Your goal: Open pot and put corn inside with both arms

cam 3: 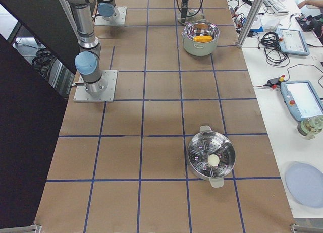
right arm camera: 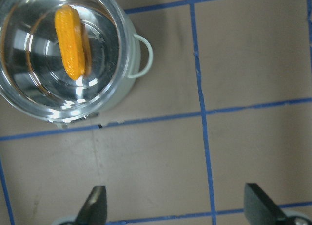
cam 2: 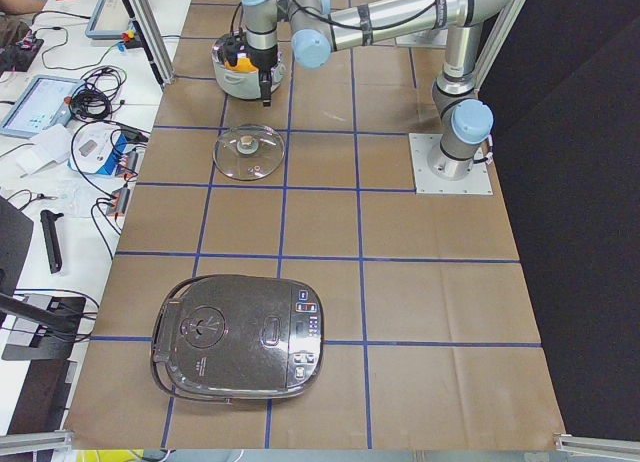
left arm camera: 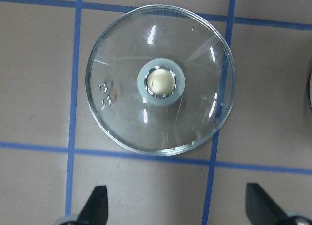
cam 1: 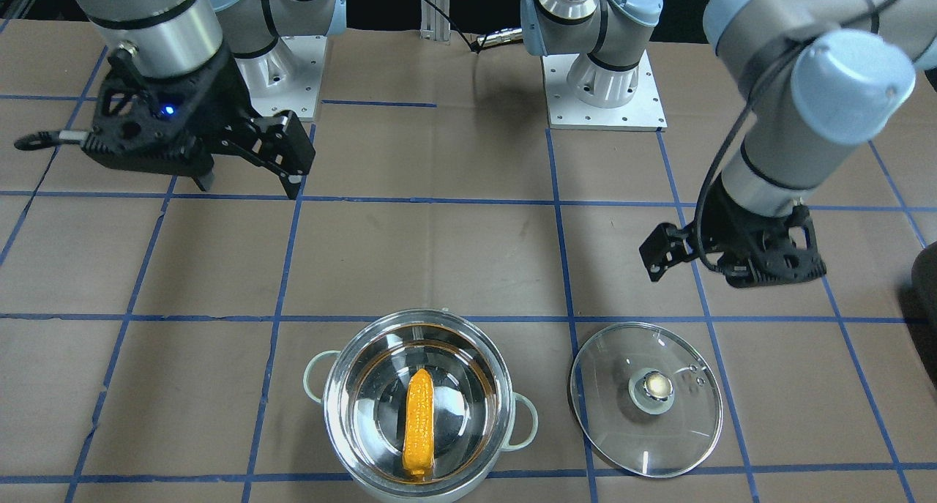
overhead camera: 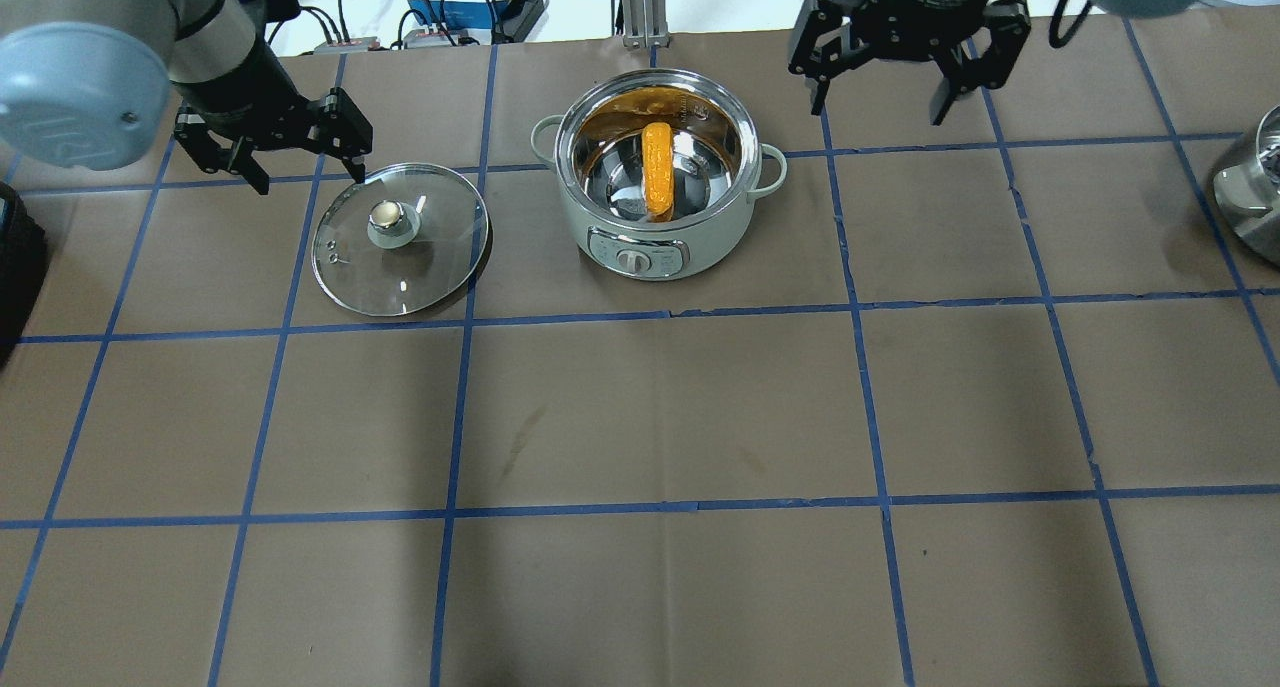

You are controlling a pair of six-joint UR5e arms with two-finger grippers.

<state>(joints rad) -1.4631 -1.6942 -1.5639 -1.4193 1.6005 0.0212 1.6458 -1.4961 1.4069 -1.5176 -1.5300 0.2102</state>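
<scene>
The pot (overhead camera: pixel 710 242) stands on the tabletop (overhead camera: pixel 660 407) with its top bare. That way something can go in. The corn (overhead camera: pixel 657 170) is inside it, lying on the shiny bottom with one end near the wall. I think the job looks done, because the pot is open and the corn is in.

The glass lid (overhead camera: pixel 400 239) lies flat on the tabletop, knob up, near the pot but not touching it. I think it was set there to be out of the way.

The left gripper (overhead camera: pixel 305 172) hangs high above the far edge of the lid. Its fingers are spread wide and it holds nothing. The right gripper (overhead camera: pixel 878 107) hangs on the other side of the pot, a bit away from it. It is spread wide too, and its hold is empty. Neither one touches anything.

Now I count. One pot. One corn. One lid. Two arms, with one gripper each. Far off at the ends of the tabletop I see one dark cooker (cam 2: pixel 240 337) and one metal steamer bowl (cam 3: pixel 210 159).
</scene>
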